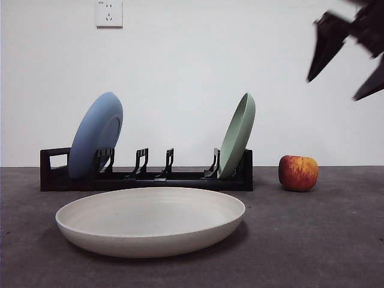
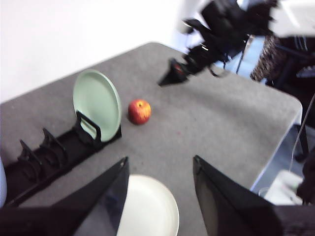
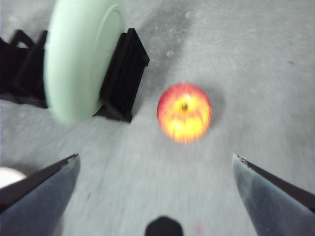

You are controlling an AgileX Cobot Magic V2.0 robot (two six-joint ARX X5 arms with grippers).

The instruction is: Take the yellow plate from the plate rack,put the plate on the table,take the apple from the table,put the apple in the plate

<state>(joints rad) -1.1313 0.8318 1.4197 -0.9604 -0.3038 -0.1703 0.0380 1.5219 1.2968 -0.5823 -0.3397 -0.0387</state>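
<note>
Matte cream yellow plate (image 1: 150,220) flat on rough table (image 1: 324,240); round apple (image 3: 184,112) beneath spread-fingered right gripper (image 3: 156,169).

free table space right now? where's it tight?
Bare table: beside the yellow plate in front of the apple, and around the apple under the open right gripper. Tight: the strip between yellow plate and plate rack, and between apple and green plate.
</note>
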